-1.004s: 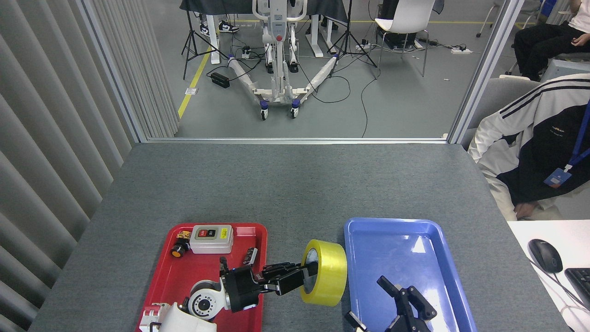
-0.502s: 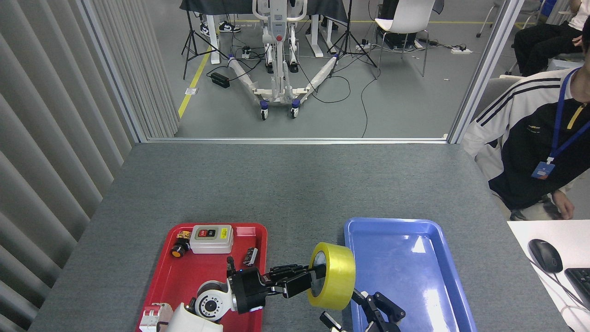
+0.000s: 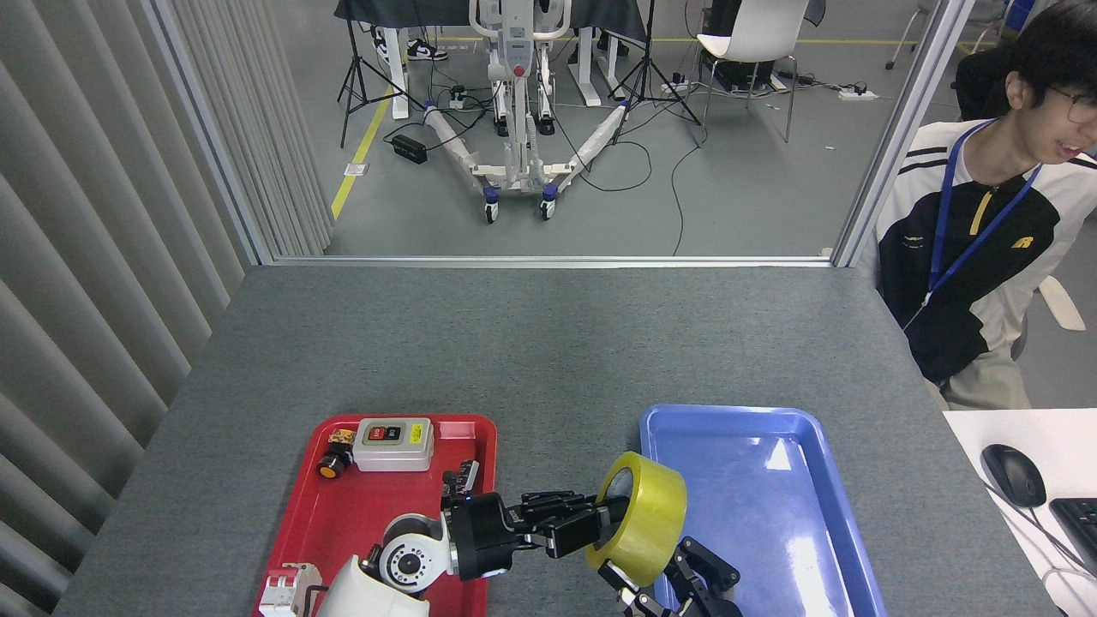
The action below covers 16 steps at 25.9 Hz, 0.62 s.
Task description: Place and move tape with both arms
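Left pincer [image 3: 610,523] is clenched on the tape [image 3: 643,518], fingers hooked through its core, holding the yellow roll on edge above the left rim of the blue tray [image 3: 776,428]. Right pincer [image 3: 673,583] sits just below the roll at its 6 o'clock, fingers spread apart, gripping nothing. At 9 o'clock from the tape lies the red tray [image 3: 343,514] on the grey counter [image 3: 548,343], a switch box [image 3: 393,444] at its far end. A person [image 3: 968,257] sits at 2 o'clock.
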Available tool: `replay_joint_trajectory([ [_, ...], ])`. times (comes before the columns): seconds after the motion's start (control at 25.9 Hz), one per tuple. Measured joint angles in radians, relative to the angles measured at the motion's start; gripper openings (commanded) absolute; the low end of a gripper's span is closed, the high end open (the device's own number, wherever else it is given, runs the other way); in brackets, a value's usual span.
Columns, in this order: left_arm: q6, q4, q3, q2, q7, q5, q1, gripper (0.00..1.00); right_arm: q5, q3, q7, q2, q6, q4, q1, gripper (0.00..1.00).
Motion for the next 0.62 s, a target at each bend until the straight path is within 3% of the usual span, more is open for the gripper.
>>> replay_joint_trajectory([
  [0.08, 0.000, -0.006, 0.009, -0.001, 0.004, 0.006, -0.002, 0.99, 0.000, -0.007, -0.002, -0.001, 0.000, 0.001, -0.001, 0.18],
  [0.39, -0.032, 0.020, 0.045, 0.000, 0.007, 0.009, 0.015, 0.99, 0.004, -0.032, 0.047, 0.001, 0.008, -0.002, -0.004, 0.19],
  [0.54, -0.033, 0.030, 0.128, 0.000, 0.006, 0.002, 0.018, 0.99, 0.031, -0.082, 0.079, 0.001, 0.007, -0.019, 0.003, 0.24],
  [0.62, -0.032, 0.035, 0.188, 0.000, 0.006, -0.008, 0.018, 0.99, 0.056, -0.104, 0.078, -0.002, 0.004, -0.031, 0.005, 0.21],
])
